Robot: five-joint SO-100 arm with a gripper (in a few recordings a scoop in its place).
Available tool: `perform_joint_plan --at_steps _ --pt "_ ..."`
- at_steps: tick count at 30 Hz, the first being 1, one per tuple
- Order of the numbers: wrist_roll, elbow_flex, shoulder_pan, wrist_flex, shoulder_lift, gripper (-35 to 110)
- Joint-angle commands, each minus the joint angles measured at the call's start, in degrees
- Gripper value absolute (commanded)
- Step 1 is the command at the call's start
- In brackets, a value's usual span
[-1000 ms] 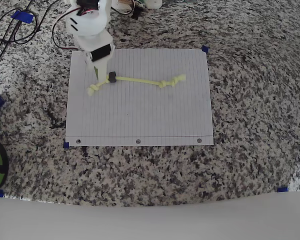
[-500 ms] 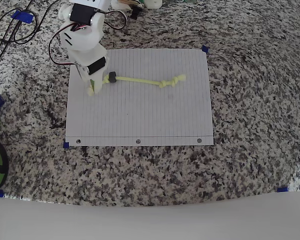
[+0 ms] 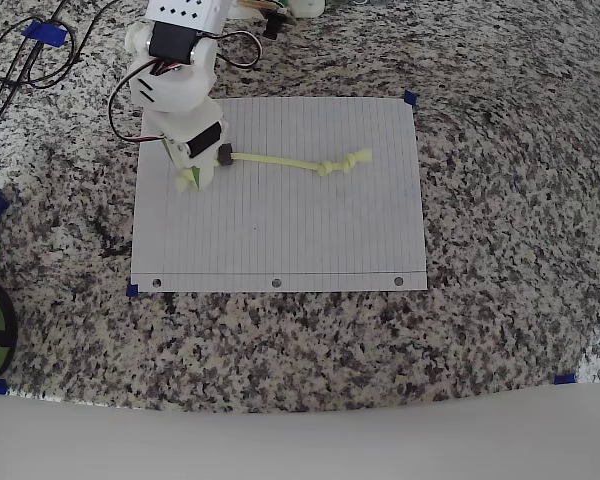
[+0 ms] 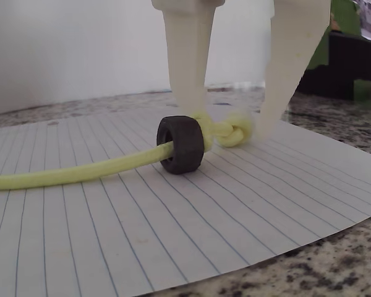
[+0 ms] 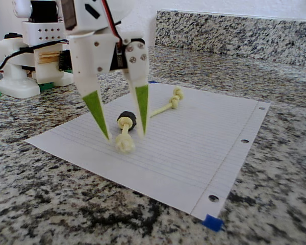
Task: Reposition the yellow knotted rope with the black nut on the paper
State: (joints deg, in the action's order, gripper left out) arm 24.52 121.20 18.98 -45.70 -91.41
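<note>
Now the tool (image 3: 202,170) sits lower and further right than a second ago in the overhead view, down over the rope's left end; half a second back it was left of the nut, since then it has swung onto it. Tool is open: in the fixed view (image 5: 123,133) the two green-tipped fingers straddle the end knot, tips down at the paper (image 5: 194,153), one on each side, not clamped on anything. Wrist view agrees, fingers either side of the knot with gaps showing. Yellow knotted rope (image 3: 290,162) hasn't moved across the three overhead frames: it lies across the paper's upper half, left end under the tool, right end knotted near the upper right. Black nut (image 4: 181,143) is threaded on the rope just beside the left knot, resting on the paper. Counts: one rope, one nut, one sheet with three punched holes along its near edge, one tool. Paper lies flat on the granite tabletop (image 3: 500,200), blue tape at the corners.
</note>
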Motion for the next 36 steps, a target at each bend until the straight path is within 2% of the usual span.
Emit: perform_joint_plan --at_steps 1,15,17,19,20,33,36 --pt "0.8 -2.0 -0.4 1.1 0.1 43" --pt "1.1 -1.9 0.0 2.0 1.3 36" --pt "1.1 -1.9 0.0 1.8 1.3 27" --pt "1.2 -1.9 0.1 1.5 1.3 2" --pt "1.2 -1.9 0.1 1.2 1.3 0" --pt "1.8 -1.9 1.0 0.7 -0.5 0" --pt "4.7 -1.8 3.6 3.0 -4.3 0"
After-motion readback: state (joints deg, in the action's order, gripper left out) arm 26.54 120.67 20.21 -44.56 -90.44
